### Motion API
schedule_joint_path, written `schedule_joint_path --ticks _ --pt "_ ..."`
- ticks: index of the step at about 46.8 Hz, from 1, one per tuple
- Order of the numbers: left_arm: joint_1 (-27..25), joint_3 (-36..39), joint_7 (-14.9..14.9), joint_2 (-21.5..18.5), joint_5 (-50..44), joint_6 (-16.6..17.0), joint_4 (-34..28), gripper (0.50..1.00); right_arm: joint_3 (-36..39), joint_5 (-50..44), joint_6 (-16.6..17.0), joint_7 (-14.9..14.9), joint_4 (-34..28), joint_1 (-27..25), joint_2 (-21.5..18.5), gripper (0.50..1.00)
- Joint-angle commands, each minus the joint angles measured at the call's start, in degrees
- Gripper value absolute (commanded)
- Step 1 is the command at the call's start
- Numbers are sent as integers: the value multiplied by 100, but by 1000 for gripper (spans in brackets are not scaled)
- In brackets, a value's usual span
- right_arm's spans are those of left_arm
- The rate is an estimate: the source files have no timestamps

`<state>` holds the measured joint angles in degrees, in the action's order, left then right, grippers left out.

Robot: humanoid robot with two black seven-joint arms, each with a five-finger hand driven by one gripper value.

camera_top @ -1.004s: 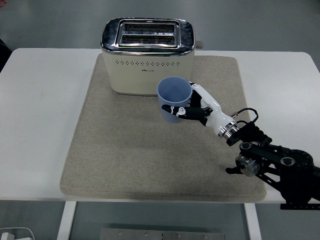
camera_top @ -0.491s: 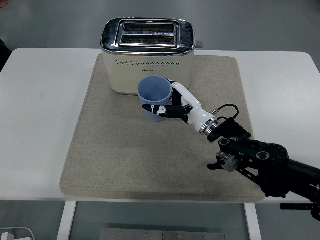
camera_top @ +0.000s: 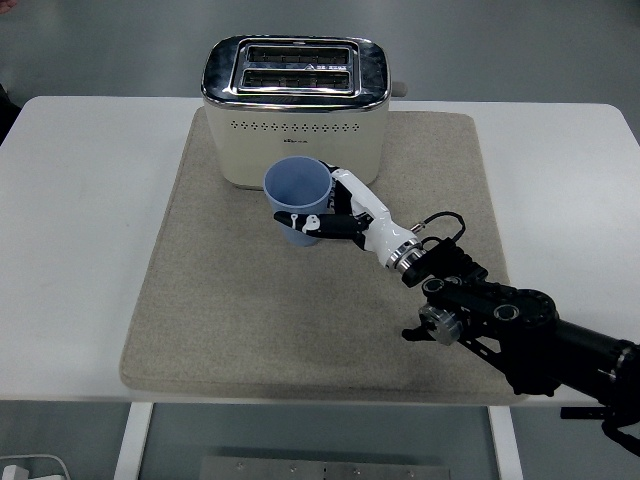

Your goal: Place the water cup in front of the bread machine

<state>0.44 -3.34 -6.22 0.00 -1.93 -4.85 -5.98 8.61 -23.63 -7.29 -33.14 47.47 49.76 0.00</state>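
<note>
A blue water cup (camera_top: pixel 296 192) stands upright in my right hand (camera_top: pixel 335 212), just in front of the cream and chrome bread machine (camera_top: pixel 295 108). The hand's white and black fingers are curled around the cup's right side. Whether the cup's base touches the beige mat (camera_top: pixel 250 320) cannot be told. My right arm (camera_top: pixel 500 320) reaches in from the lower right. The left arm is out of view.
The mat covers the middle of the white table (camera_top: pixel 80 200). The bread machine stands at the mat's far edge, its lever (camera_top: pixel 399 88) on the right side. Bare mat lies in front of the cup and to its left.
My right hand has carried the cup leftward, from the machine's right front corner to in front of its middle. The arm has reached further in over the mat.
</note>
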Motion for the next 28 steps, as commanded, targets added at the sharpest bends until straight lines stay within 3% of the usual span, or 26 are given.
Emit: schedule_joint_path --ticks 1,28 --pt "0 0 -2 0 0 1 0 1000 1 -1 -1 0 -62 -1 0 711" --pt "0 0 7 0 0 1 0 1000 18 -1 -10 -8 -229 -54 0 731"
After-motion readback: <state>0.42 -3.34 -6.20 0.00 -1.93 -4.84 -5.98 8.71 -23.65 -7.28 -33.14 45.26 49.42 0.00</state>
